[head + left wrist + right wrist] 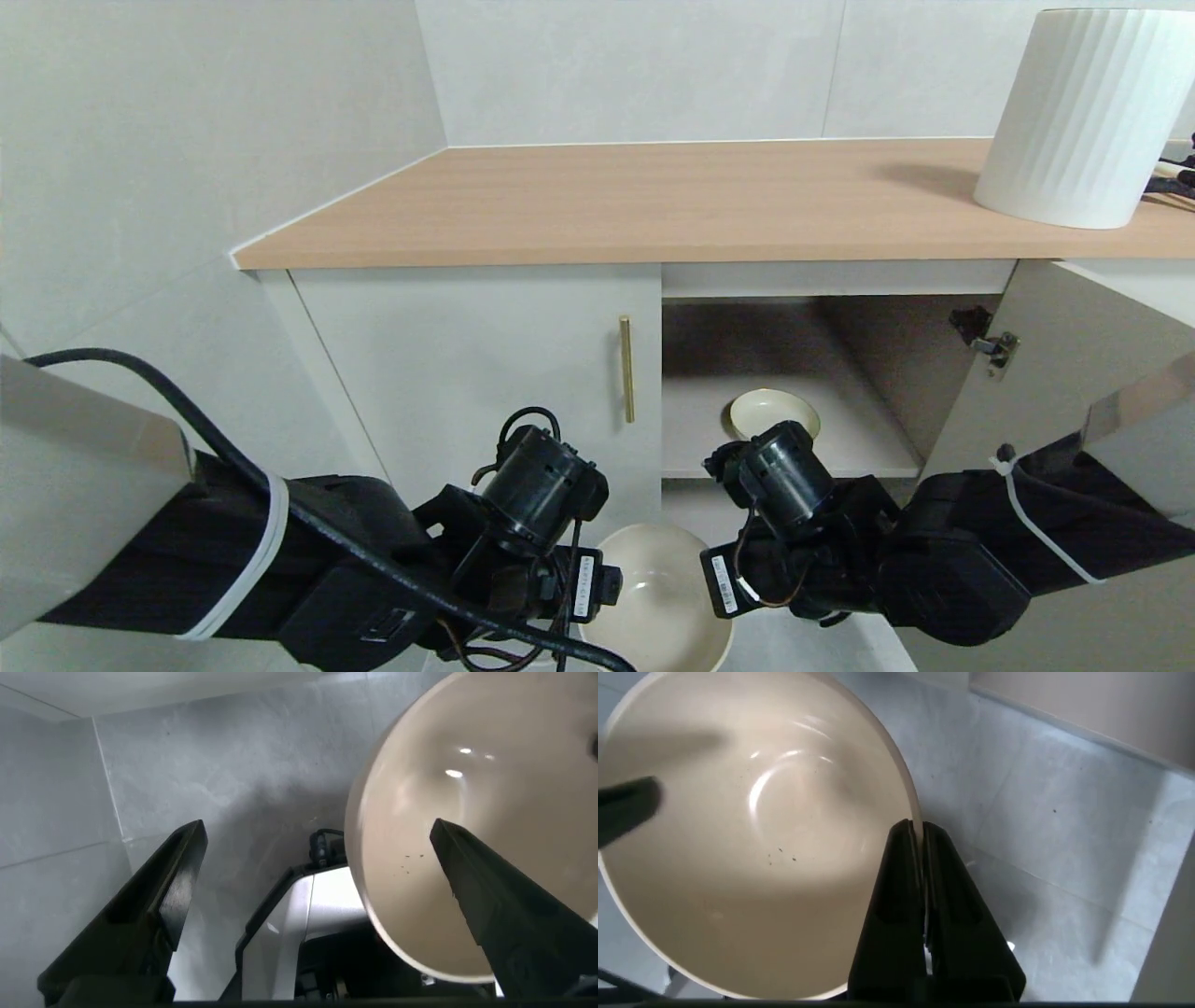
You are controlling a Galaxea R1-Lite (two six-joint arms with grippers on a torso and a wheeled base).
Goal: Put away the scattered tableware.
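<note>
Jaws of the right gripper (pixel 918 838) pinch the rim of a cream bowl (pixel 653 597), one finger inside and one outside. Those of the left gripper (pixel 316 835) are spread wide on nothing, with the bowl just beside one finger. A wooden counter (pixel 607 205) tops a white cabinet (pixel 467 364) whose left door is closed and whose right door (pixel 1027 373) hangs open. A white ribbed cylinder (pixel 1083 117) stands at the counter's right end. The bowl is held in the air low before the cabinet, between the two grippers. A small cream dish (pixel 773 413) lies on the shelf of the open compartment, toward its left side. A brass handle (pixel 626 369) runs upright on the closed door.
</note>
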